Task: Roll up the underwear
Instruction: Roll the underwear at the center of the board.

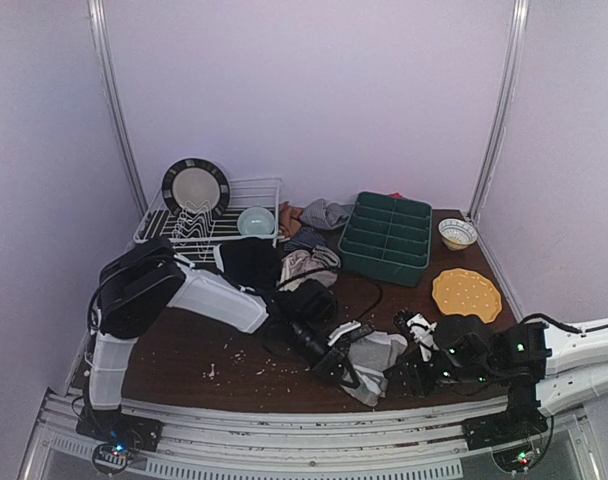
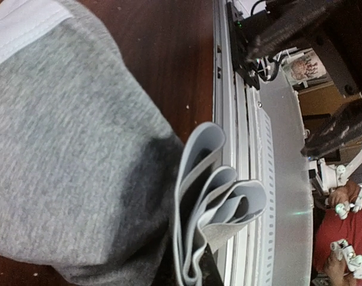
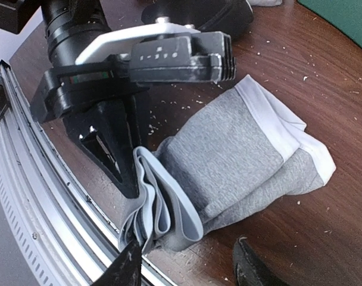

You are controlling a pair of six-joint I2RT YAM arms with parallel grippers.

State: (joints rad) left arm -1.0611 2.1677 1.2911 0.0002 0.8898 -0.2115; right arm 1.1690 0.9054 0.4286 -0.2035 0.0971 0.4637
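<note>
A light grey underwear (image 1: 379, 352) with a white waistband lies folded on the brown table near the front edge. It fills the left wrist view (image 2: 68, 137) and shows in the right wrist view (image 3: 228, 155). My left gripper (image 1: 344, 376) (image 2: 199, 273) is shut on its bunched pale-blue hem (image 3: 154, 202) beside the front rail; the cloth hides its fingertips. My right gripper (image 1: 400, 378) (image 3: 187, 265) is open, its jaws on either side of the garment's near corner, and its left fingertip (image 3: 126, 267) touches the bunched hem. Other underwear, grey, black and beige, lie piled (image 1: 299, 265) behind.
A green compartment tray (image 1: 386, 235), a yellow plate (image 1: 466, 293) and a small bowl (image 1: 457, 233) stand at the back right. A white dish rack (image 1: 209, 215) with a plate and a pale bowl (image 1: 255, 221) stands back left. The metal rail (image 1: 284, 415) edges the front.
</note>
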